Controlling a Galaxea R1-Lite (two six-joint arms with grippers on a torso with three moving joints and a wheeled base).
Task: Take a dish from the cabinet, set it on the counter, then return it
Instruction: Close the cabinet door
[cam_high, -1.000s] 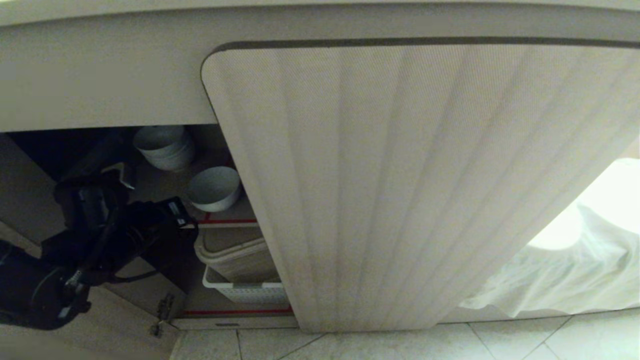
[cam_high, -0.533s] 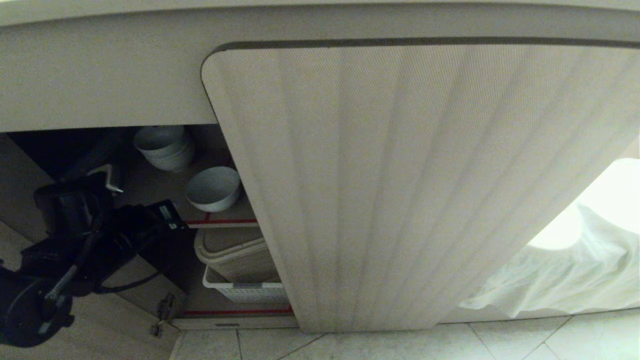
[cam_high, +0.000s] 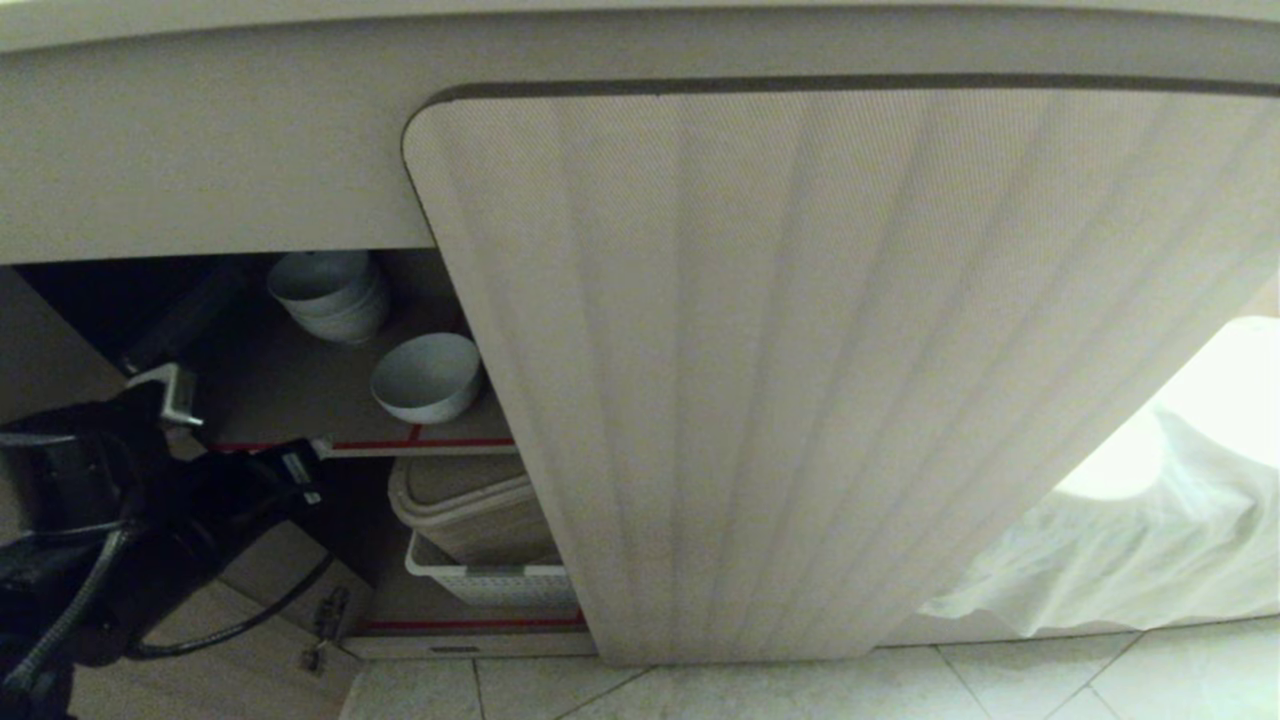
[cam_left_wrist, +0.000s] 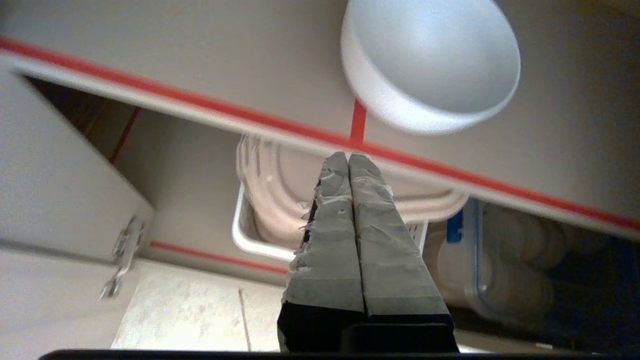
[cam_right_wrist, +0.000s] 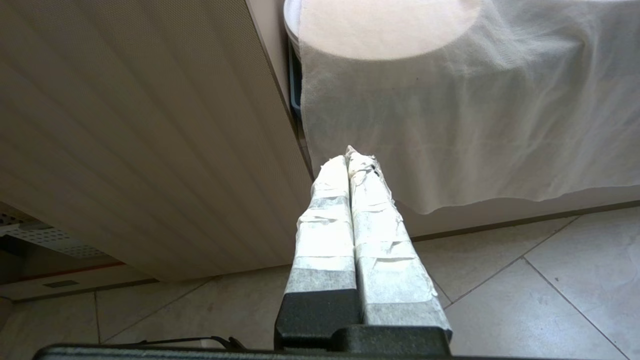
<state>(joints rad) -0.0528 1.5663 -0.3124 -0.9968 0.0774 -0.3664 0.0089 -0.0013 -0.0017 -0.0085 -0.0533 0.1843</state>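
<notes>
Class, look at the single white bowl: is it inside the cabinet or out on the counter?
Inside. The bowl sits upright on the cabinet's red-edged upper shelf, and no tool holds it.

— We saw a plain white dish (cam_high: 427, 376) on a beige shelf (cam_high: 300, 400) edged in red, didn't we?

— We did, and the cabinet door (cam_high: 800, 380) was beige with vertical fluting. We also noted grey tape on the left claw (cam_left_wrist: 349, 159) and white tape on the right claw (cam_right_wrist: 348, 156), over pale floor tiles (cam_right_wrist: 500, 290).
</notes>
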